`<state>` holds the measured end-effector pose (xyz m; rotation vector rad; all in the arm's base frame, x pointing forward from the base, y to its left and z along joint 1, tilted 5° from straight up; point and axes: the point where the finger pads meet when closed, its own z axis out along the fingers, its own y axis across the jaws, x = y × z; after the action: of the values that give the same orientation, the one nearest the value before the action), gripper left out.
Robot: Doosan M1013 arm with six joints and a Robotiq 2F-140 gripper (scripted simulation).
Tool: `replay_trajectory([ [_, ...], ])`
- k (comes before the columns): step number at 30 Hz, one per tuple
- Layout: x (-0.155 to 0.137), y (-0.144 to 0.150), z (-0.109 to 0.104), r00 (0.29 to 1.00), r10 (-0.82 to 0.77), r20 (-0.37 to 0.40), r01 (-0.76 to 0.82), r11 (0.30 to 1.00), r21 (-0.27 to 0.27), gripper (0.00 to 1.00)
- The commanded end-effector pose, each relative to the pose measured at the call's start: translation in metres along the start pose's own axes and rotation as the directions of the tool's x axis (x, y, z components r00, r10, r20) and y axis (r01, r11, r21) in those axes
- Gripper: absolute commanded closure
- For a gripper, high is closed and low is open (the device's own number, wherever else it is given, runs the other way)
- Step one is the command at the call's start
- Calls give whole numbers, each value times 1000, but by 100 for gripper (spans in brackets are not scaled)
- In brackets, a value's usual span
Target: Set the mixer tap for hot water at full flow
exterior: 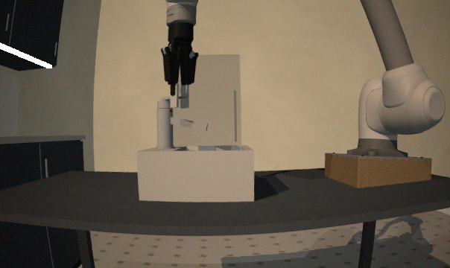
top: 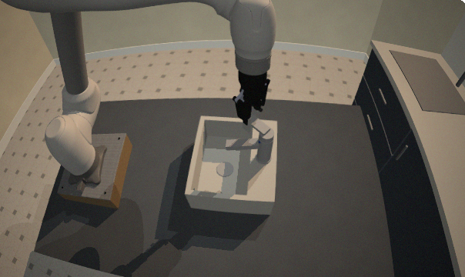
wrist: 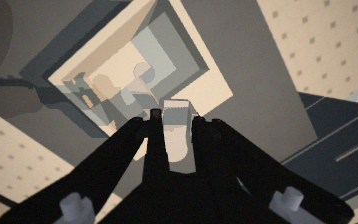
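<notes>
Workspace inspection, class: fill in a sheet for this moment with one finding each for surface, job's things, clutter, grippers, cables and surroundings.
Surface: dark table, carrying the sink and the arm's wooden base block.
Job's things: white sink basin with mixer tap; lever raised steeply; red dot on the tap body; spout over the basin.
Clutter: nothing seen.
Grippers: gripper closed on the lever from above.
Cables: nothing seen.
Surroundings: dark cabinets, light countertop, tiled floor.

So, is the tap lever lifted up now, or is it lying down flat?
Lifted. In the exterior view the lever stands nearly upright above the tap body, and the gripper is shut on its top end.
</notes>
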<state>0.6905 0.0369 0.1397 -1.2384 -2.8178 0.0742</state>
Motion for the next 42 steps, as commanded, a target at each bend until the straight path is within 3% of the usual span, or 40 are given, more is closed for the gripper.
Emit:
replay_trajectory([
  [1,0,0,0,1000,0,0,0,1000,0,100],
  [19,-10,0,-21,1000,0,0,0,1000,0,100],
  [42,-11,0,-22,1000,0,0,0,1000,0,100],
])
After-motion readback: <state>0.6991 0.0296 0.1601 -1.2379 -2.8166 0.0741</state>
